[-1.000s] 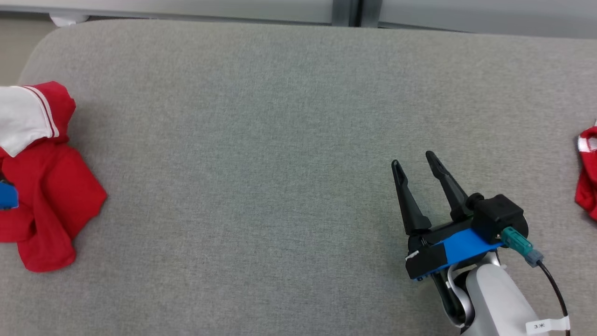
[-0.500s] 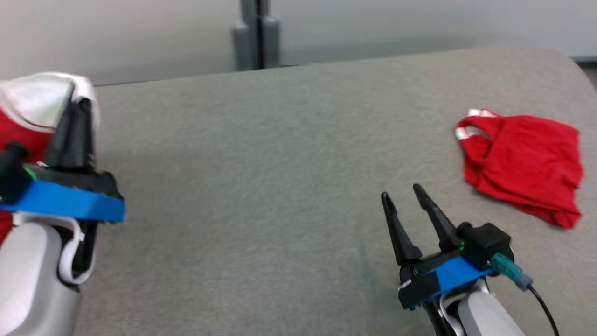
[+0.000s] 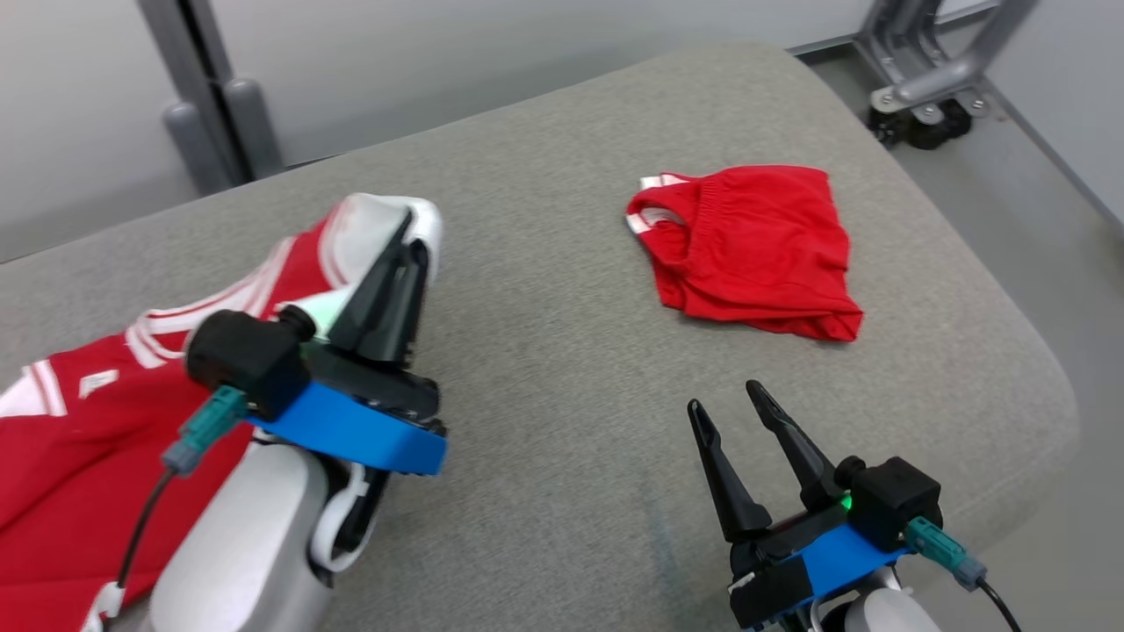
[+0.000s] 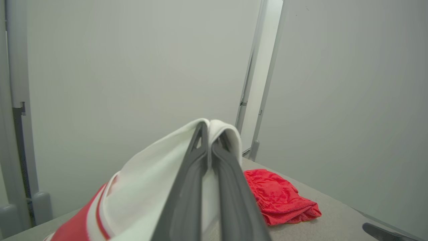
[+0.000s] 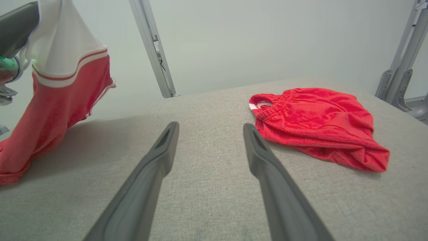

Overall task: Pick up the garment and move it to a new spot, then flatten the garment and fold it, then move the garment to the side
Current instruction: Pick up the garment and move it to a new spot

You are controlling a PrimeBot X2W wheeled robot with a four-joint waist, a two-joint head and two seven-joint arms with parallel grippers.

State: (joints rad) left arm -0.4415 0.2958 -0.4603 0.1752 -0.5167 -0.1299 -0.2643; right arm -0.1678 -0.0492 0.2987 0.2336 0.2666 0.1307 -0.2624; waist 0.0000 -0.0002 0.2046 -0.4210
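Has hoisted garment by its white edge off grey table since a second ago, pinched tight in left gripper, red tail resting there; holds right gripper wide apart, empty, near red shorts.

The left gripper has swung in, lifting the garment by its white sleeve pinched at its fingertips, red body trailing behind them, and the red shorts now lie ahead of the right gripper fingertips instead of far to their right.
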